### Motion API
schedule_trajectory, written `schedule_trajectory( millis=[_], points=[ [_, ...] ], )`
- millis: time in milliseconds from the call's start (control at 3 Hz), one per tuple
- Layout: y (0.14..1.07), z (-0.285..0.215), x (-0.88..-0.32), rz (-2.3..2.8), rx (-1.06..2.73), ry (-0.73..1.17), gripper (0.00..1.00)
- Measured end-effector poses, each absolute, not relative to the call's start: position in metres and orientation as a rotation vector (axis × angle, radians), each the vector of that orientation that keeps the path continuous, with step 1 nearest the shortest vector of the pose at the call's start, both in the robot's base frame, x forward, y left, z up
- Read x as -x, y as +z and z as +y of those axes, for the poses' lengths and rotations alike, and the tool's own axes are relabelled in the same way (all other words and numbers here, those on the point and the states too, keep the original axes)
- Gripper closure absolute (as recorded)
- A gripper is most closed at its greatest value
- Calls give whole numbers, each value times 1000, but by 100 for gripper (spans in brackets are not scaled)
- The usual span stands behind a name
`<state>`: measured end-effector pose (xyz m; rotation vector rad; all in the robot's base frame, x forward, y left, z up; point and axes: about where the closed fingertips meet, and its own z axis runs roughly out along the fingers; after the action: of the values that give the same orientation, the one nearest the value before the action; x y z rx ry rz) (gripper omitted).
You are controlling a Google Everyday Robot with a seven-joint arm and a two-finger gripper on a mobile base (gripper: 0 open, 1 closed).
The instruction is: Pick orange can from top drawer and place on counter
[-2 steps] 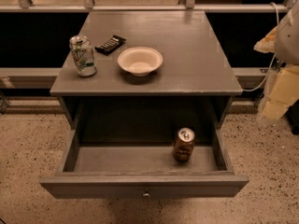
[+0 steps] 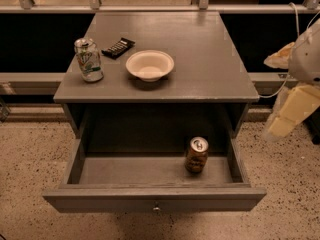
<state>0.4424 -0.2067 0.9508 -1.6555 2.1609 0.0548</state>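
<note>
A speckled floor (image 2: 30, 154) lies under a grey cabinet. At 3 o'clock of the view, well to the side of the cabinet, hangs the pale gripper (image 2: 290, 116); it is wide open. The orange can (image 2: 196, 155) stands upright at 5 o'clock in the open top drawer (image 2: 125, 199), near its right wall. On the counter (image 2: 210, 59) sit a white bowl (image 2: 149, 65) at 12 o'clock and, at 10 o'clock, a white-and-green can (image 2: 89, 60) and a black flat object (image 2: 118, 47).

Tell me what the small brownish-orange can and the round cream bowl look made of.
Small brownish-orange can: likely metal, with a shiny silver top. Round cream bowl: matte, thin rim, perhaps paper or plastic. The gripper hangs right of the grey drawer, touching neither.
</note>
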Motion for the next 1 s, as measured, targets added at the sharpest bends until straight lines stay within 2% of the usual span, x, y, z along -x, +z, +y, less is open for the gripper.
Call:
schedule_trajectory(
  millis=[333, 667, 1000],
  points=[
    [879, -190, -433, 2084, 1499, 303, 0],
    [834, -174, -431, 1998, 1378, 423, 0],
    [838, -171, -436, 1972, 1348, 414, 0]
  ],
)
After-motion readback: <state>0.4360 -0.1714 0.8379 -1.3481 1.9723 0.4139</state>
